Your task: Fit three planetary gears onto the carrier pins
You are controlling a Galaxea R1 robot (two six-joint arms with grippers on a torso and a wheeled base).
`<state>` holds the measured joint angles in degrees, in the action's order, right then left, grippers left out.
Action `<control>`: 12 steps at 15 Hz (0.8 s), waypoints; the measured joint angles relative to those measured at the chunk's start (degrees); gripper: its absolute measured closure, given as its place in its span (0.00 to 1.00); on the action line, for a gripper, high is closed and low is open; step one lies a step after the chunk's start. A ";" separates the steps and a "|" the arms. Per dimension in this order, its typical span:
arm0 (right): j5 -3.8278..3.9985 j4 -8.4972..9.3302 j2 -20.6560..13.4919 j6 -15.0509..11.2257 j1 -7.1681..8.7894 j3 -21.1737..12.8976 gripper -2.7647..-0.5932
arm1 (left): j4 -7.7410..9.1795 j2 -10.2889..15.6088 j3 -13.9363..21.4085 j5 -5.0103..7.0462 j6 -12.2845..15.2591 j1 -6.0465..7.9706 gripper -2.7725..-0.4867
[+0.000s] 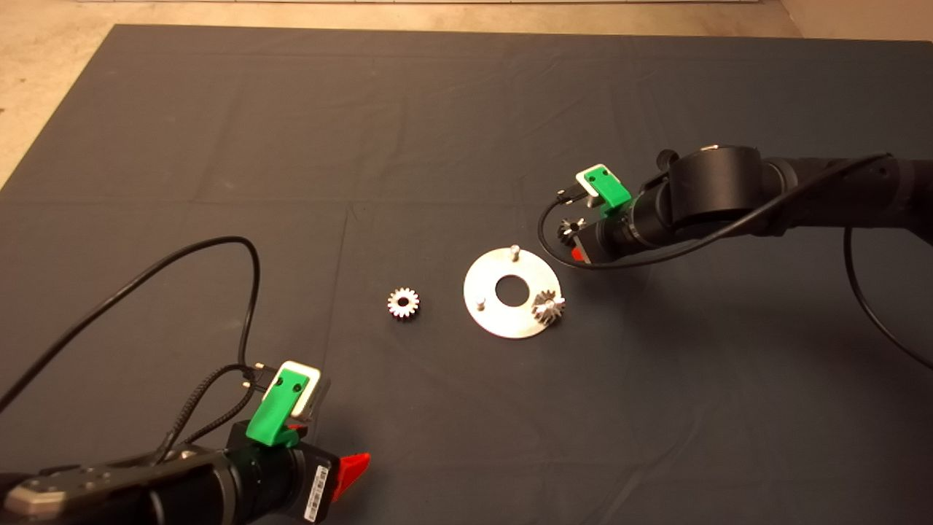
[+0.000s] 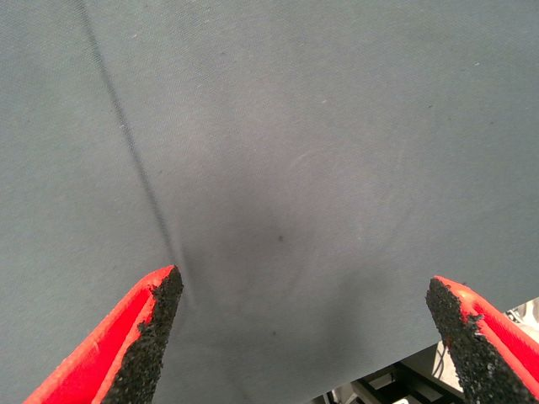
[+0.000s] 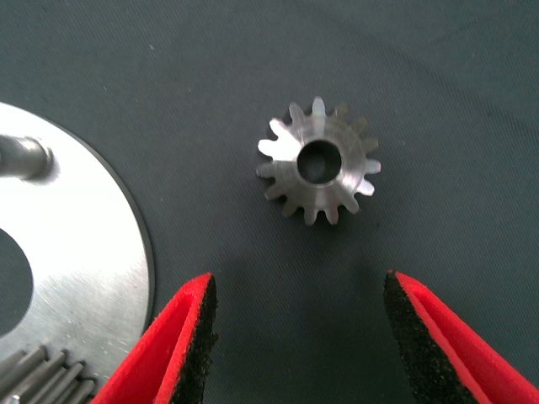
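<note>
While the head camera looked down on the dark mat (image 1: 437,131), a shiny round plate (image 1: 487,306) lay near its centre, one gear (image 1: 548,307) seated at the plate's four o'clock edge and bare pins at twelve o'clock (image 1: 514,251) and eight o'clock (image 1: 480,302). A second gear (image 1: 403,302) lay on the mat at the plate's nine o'clock; a third (image 1: 570,230) lay at two o'clock, under the right gripper (image 1: 577,244). The left gripper (image 1: 350,470) waited at the lower left. Its wrist camera showed fingers (image 2: 139,337) spread wide over bare mat. From the right wrist, released fingers (image 3: 181,341) hovered apart just beside the loose gear (image 3: 317,160), empty.
</note>
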<state>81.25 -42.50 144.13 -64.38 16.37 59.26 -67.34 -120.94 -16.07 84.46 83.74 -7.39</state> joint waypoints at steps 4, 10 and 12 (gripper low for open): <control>-0.69 0.00 -0.02 0.00 0.18 0.20 0.59 | 0.00 -0.02 0.00 -0.01 0.00 0.00 0.31; -0.72 0.02 -0.33 0.00 1.54 0.22 0.47 | -0.02 -0.04 0.00 -0.01 1.01 0.00 0.31; -0.71 0.02 -0.88 0.00 1.56 0.22 0.43 | -0.02 -0.15 0.00 -0.01 1.01 0.00 0.31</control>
<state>80.54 -42.47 143.25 -64.38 17.93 59.48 -67.37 -121.09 -16.07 84.44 84.75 -7.39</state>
